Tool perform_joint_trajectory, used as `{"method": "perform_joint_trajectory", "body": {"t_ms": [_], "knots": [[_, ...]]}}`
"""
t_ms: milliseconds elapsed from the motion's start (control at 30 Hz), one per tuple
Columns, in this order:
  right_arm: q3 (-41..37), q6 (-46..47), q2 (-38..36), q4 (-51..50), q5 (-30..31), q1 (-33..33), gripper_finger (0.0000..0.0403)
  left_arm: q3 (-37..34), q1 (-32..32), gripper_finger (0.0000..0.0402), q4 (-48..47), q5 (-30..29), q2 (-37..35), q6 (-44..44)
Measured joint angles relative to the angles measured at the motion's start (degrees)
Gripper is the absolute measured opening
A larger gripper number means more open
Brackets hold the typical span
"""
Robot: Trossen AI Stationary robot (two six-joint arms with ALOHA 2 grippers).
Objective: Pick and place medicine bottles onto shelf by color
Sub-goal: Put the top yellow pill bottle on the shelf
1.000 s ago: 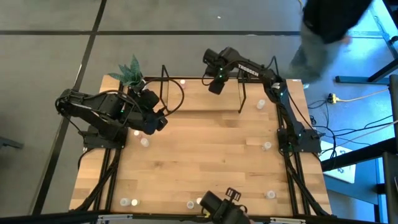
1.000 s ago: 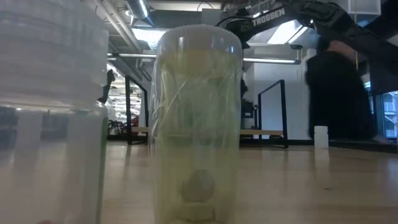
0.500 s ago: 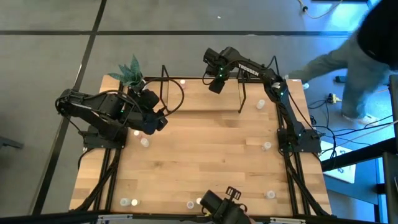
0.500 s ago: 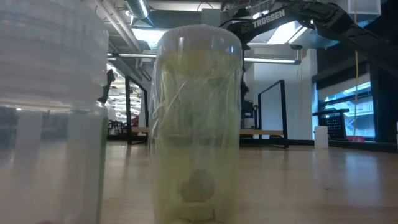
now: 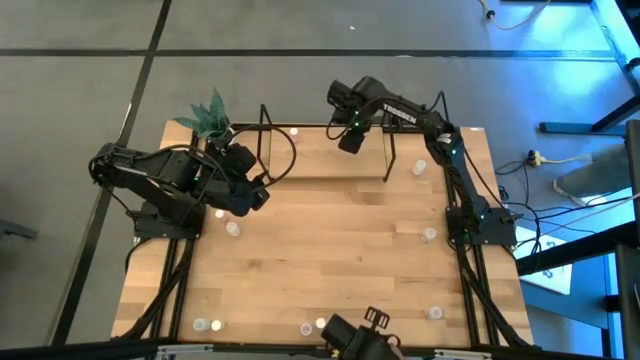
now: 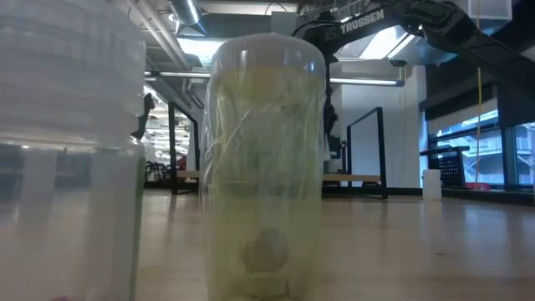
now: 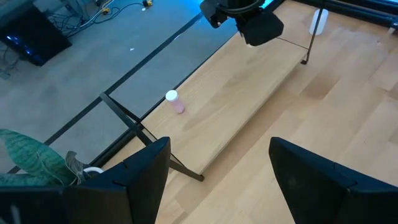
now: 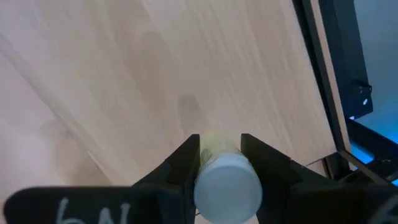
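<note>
My right gripper (image 5: 350, 138) hangs over the shelf (image 5: 325, 155) at the table's far edge, shut on a small medicine bottle (image 8: 227, 182). The bottle has a whitish round end and a yellowish end. One white-topped pink bottle (image 7: 174, 101) stands on the shelf's left part. More bottles stand on the table, among them a white one (image 5: 420, 167) right of the shelf. Two others (image 5: 233, 228) are near my left gripper (image 5: 252, 196). That gripper waits, open, above the table's left side, aimed at the shelf. My right gripper pinches the bottle's round side (image 8: 208, 163) between its two fingers (image 8: 185, 158), which come from above and point down. The bottle hangs upright, clear of the shelf board (image 8: 155, 74). Its whitish end faces up at the wrist and its yellowish end (image 8: 217, 142) points down.
A pot with a green plant (image 5: 208, 118) stands at the table's far left corner. The shelf's black rods (image 5: 390, 150) rise at its ends. Several bottles (image 5: 306, 327) stand along the near edge; two of them (image 6: 263, 167) fill the low view.
A person beyond the table's far right corner has walked off to the right and almost out of view. Both grippers and the bottles have kept their places.
</note>
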Motion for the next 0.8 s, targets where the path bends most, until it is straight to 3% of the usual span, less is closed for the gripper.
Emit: {"method": "perform_joint_trajectory", "body": {"t_ms": [233, 667, 800], "knots": [[0.00, -2.19, -0.76, -0.23, 0.03, 1.19, 0.0115, 0.00, 0.00, 0.0267, -0.02, -0.02, 0.02, 0.13], [-0.09, -2.83, -12.31, 0.59, -0.02, 1.66, 0.0115, 0.00, 0.00, 0.0267, -0.02, -0.02, 0.02, 0.07], [-0.13, -2.98, -12.24, 3.35, -6.23, 1.74, 0.0116, 0.00, 0.00, 0.0267, -0.02, -0.02, 0.00, 0.04]]}}
